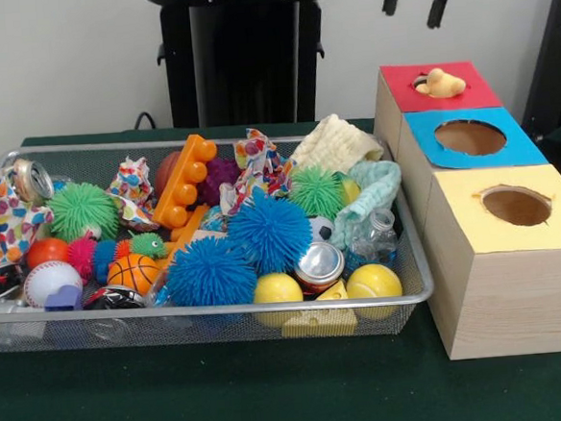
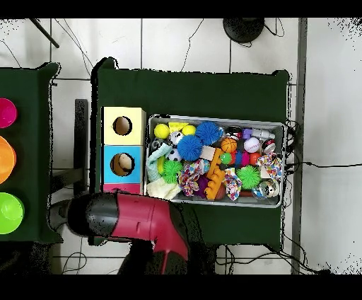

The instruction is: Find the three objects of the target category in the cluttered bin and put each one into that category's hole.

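The cluttered bin (image 1: pixel 220 312) is a wide wire-mesh tray full of toys on the green table; it also shows in the overhead view (image 2: pixel 212 117). Three wooden boxes stand beside it, each with a hole: red top (image 1: pixel 465 92), blue top (image 1: pixel 470 137), yellow top (image 1: pixel 514 206). A pale yellow knobbed toy (image 1: pixel 440 85) sits at the red top's hole. My gripper (image 1: pixel 415 3) hangs open and empty above the red box. In the overhead view my red arm (image 2: pixel 145 219) covers the red box and hides the gripper.
The bin holds blue spiky balls (image 1: pixel 268 233), green spiky balls (image 1: pixel 82 210), yellow balls (image 1: pixel 373 281), a can (image 1: pixel 319 264), a baseball (image 1: pixel 50 280), a small basketball (image 1: pixel 133 272), an orange block (image 1: pixel 187 178), cloths and a plastic bottle. Coloured bowls (image 2: pixel 8 212) sit on a side table.
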Controlling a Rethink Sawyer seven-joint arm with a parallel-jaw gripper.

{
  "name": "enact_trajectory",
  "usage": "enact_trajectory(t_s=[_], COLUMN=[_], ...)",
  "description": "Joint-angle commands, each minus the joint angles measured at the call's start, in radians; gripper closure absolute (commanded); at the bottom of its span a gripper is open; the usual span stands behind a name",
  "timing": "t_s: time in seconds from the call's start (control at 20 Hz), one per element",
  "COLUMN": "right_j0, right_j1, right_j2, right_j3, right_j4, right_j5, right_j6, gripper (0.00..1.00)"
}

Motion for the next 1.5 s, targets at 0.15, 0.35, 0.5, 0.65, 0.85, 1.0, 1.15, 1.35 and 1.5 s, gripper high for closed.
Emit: enact_trajectory(t_s=[0.15,0.35,0.5,0.65,0.85,1.0,1.15,1.35,1.5], right_j0=[-0.140,-0.164,-0.162,-0.145,-0.144,-0.150,-0.154,-0.152,-0.147], right_j1=[0.137,0.164,0.160,0.146,0.103,0.066,0.024,-0.034,-0.035], right_j2=[0.130,0.148,0.151,0.144,0.147,0.152,0.153,0.145,0.146], right_j3=[-0.056,-0.065,-0.065,-0.058,-0.049,-0.040,-0.033,-0.043,-0.061], right_j4=[-0.120,-0.157,-0.187,-0.179,-0.186,-0.189,-0.188,-0.188,-0.191], right_j5=[-0.193,-0.234,-0.262,-0.218,-0.170,-0.135,-0.092,-0.004,0.021], right_j6=[-0.068,-0.057,-0.032,0.000,-0.003,-0.012,-0.026,-0.041,-0.030], gripper=[0.00,0.00,1.00,1.00,1.00,1.00,1.00,1.00,1.00])
